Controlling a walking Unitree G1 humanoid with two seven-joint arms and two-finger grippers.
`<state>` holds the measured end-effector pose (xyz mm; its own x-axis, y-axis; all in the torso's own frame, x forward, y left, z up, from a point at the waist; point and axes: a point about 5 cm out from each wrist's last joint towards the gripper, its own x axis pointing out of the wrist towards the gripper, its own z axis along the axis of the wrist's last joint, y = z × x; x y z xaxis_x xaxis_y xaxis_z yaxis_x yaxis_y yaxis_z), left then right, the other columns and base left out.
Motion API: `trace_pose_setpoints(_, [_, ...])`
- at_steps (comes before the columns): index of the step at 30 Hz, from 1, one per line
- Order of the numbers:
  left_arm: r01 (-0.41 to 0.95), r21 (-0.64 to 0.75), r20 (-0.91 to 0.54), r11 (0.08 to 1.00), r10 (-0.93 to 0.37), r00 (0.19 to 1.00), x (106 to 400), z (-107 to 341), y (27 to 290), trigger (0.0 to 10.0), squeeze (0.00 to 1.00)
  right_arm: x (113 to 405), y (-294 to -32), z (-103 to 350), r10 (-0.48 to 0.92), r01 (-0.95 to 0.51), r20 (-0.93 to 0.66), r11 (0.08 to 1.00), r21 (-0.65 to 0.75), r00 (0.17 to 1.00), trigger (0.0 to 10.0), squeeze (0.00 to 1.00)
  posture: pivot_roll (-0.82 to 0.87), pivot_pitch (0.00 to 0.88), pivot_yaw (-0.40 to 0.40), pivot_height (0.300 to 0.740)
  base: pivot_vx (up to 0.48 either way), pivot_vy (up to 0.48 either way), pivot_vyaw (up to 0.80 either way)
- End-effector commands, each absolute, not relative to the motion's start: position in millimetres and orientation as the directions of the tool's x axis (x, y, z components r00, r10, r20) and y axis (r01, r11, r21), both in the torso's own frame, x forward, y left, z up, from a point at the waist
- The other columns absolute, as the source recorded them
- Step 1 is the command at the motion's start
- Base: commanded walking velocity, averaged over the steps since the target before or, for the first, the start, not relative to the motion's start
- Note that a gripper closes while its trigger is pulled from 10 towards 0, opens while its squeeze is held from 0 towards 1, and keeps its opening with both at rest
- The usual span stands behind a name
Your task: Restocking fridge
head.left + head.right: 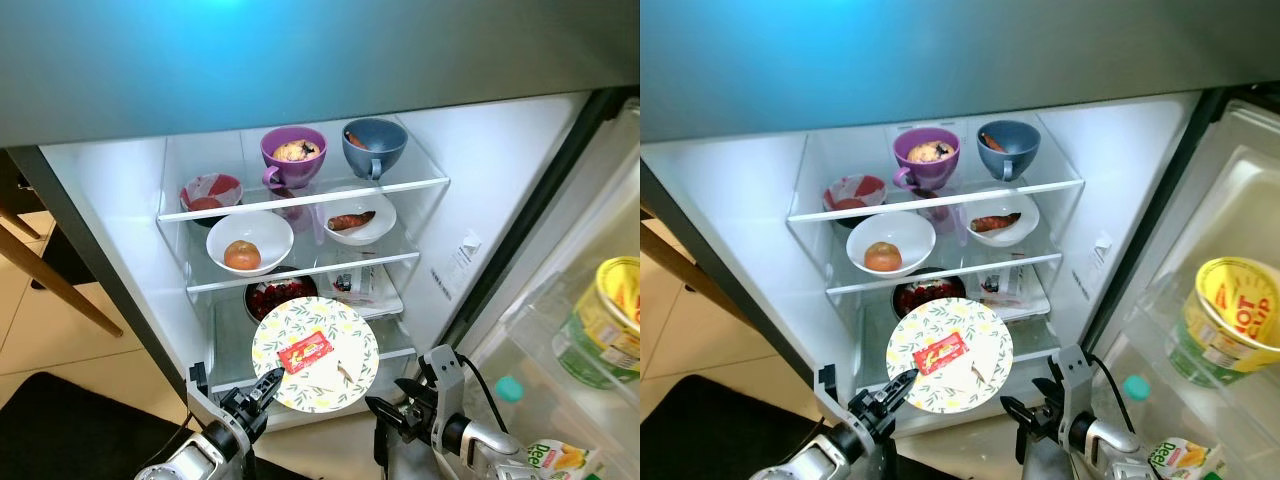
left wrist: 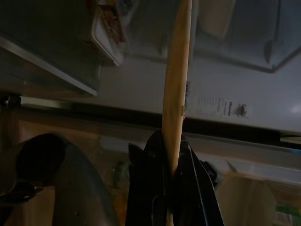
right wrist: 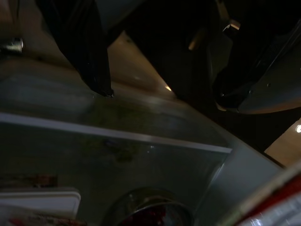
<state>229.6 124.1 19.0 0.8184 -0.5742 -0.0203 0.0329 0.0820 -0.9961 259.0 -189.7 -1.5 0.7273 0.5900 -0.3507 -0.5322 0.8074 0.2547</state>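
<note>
A round floral plate [image 1: 340, 340] carrying a red packet [image 1: 303, 352] and a small brown scrap hangs level in front of the open fridge's lower shelf. My left gripper [image 1: 270, 383] is shut on the plate's near-left rim; in the left wrist view the rim [image 2: 176, 94] stands edge-on between the black fingers [image 2: 157, 188]. My right gripper [image 1: 388, 402] is open just off the plate's right side, not touching it. One of its fingers [image 3: 96, 70] shows in the dark right wrist view above a glass shelf edge.
The fridge shelves hold a purple cup with a muffin [image 1: 293, 155], a blue cup [image 1: 374, 146], a red bowl [image 1: 210, 192], a white bowl with fruit [image 1: 248, 241], a plate with a sausage [image 1: 358, 220] and a berry bowl [image 1: 276, 295]. The open door shelf [image 1: 545, 340] at right holds a yellow tub [image 1: 610, 315].
</note>
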Motion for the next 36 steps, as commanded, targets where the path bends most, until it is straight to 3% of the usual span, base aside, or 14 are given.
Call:
trace_pose_setpoints(1, [0.034,-0.998,-0.004,0.056,-0.574,0.819,228,17,120,10.0,0.00,260,-187,0,0.606,-0.545,-0.343,0.795,0.266,0.717,10.0,0.00,-0.06,0.100,0.000,0.550,0.000,0.000,0.00])
trace_pose_setpoints(36, [0.072,-0.997,0.037,0.037,-0.575,0.818,225,20,125,10.0,0.00,260,-181,20,0.726,-0.655,-0.232,0.685,0.319,0.647,10.0,0.00,-0.06,0.107,-0.002,0.380,0.000,0.000,0.00])
